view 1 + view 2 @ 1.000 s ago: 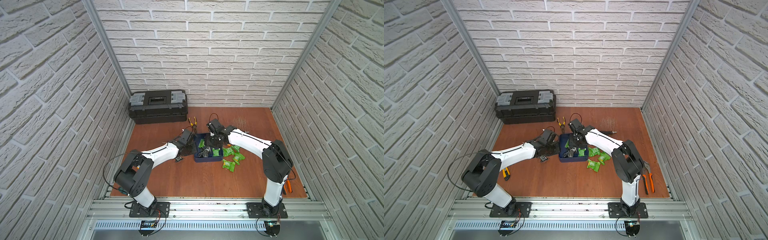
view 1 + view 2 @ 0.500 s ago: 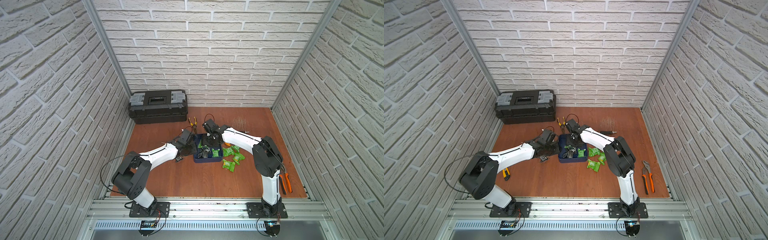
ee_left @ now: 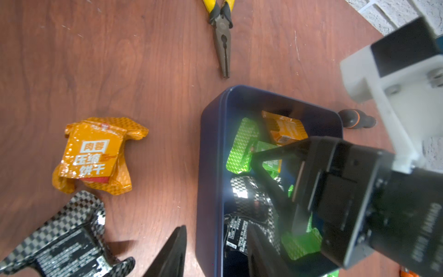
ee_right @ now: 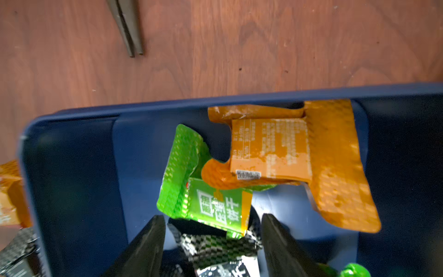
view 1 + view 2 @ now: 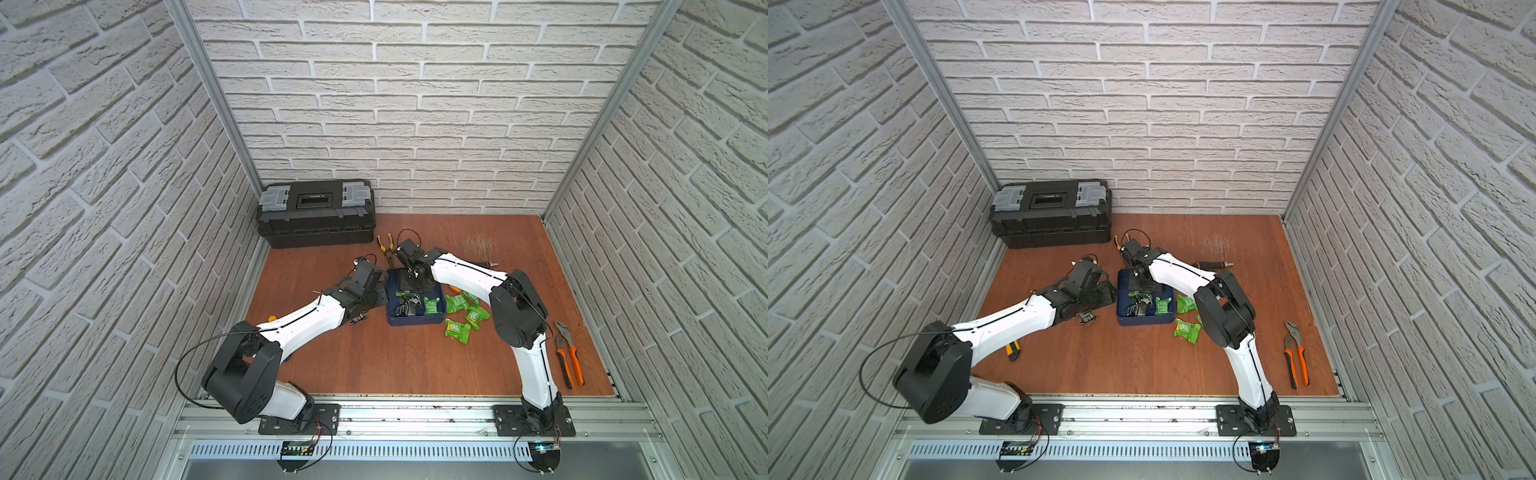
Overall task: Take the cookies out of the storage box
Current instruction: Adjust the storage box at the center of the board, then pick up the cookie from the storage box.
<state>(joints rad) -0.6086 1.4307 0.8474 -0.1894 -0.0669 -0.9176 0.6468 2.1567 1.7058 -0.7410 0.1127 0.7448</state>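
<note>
**Fig. Bimanual unloading, in progress; elements read left to right.**

Far left, at the back wall: black toolbox (image 5: 316, 212), not involved.

Left gripper (image 3: 215, 227): jaws parted and empty, one finger outside and one inside the wall of the storage box (image 3: 207, 167). On the table (image 5: 374, 365) beside it lie an orange packet (image 3: 93, 156) and a black packet (image 3: 57, 242), both out of the box.

Centre: the navy storage box sits between the two arms. It holds the remaining cookies (image 3: 242, 144), green, orange and black, which overlap one another.

Right gripper (image 4: 212, 215): jaws spread with nothing clamped, tips lowered inside the box astride a green packet (image 4: 220, 206). An orange one (image 4: 299, 156) overlaps that packet's far edge, and a black checkered one lies against its near edge.

Right of the box: loose green packets (image 5: 457, 330) on the table. Farther right: orange-handled pliers (image 5: 563, 336).

Step in hand, as judged: the right arm picks the next packet.

- **Grip:** close on one packet only, preferably at a crimped flap. The foil looks slippery and thin, so a flat pinch across the middle may skid or gather a neighbour.
- **Lift:** raise it straight up until it clears the low wall, then carry it toward the green pile.
- **Shared space:** both grippers crowd the same box, so the arms are best worked in turn.
- **Left arm:** the finger inside the wall needs a vertical exit, or it may drag or tip the box.
</note>
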